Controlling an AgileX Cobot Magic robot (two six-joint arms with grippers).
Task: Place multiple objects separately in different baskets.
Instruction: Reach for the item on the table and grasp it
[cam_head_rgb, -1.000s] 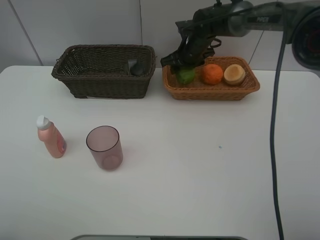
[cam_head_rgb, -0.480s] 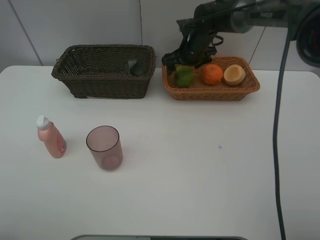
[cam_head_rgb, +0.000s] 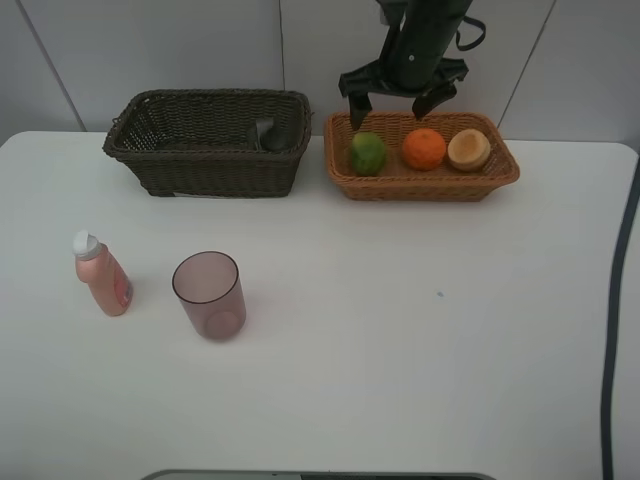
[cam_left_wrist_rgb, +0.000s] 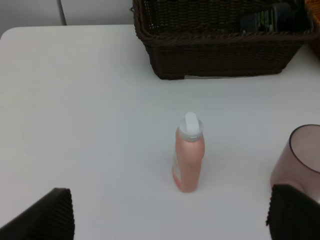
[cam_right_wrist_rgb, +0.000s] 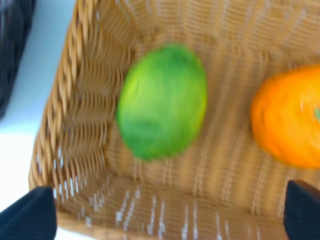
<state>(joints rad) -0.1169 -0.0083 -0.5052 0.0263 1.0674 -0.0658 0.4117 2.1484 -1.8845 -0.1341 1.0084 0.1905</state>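
Observation:
The green round fruit (cam_head_rgb: 367, 152) (cam_right_wrist_rgb: 162, 100) lies free at the left end of the orange-tan basket (cam_head_rgb: 421, 186) (cam_right_wrist_rgb: 80, 125), beside the orange mandarin (cam_head_rgb: 424, 148) (cam_right_wrist_rgb: 290, 117) and a pale round fruit (cam_head_rgb: 468, 149). My right gripper (cam_head_rgb: 390, 106) (cam_right_wrist_rgb: 165, 215) hovers open just above them, holding nothing. The dark brown basket (cam_head_rgb: 205, 165) (cam_left_wrist_rgb: 220, 60) holds the dark grey bottle (cam_head_rgb: 268, 133) (cam_left_wrist_rgb: 272, 17). The pink bottle (cam_head_rgb: 100, 275) (cam_left_wrist_rgb: 189, 160) and the mauve cup (cam_head_rgb: 209, 295) (cam_left_wrist_rgb: 302, 155) stand on the table. My left gripper (cam_left_wrist_rgb: 172, 217) is open, short of the pink bottle.
The two baskets sit side by side at the back of the white table (cam_head_rgb: 400, 330), against the wall. A dark cable (cam_head_rgb: 612, 300) hangs down the right side.
My right gripper has opened and let go of the green fruit, which now rests in the tan basket. The gripper has risen above the basket. The left side is unchanged.

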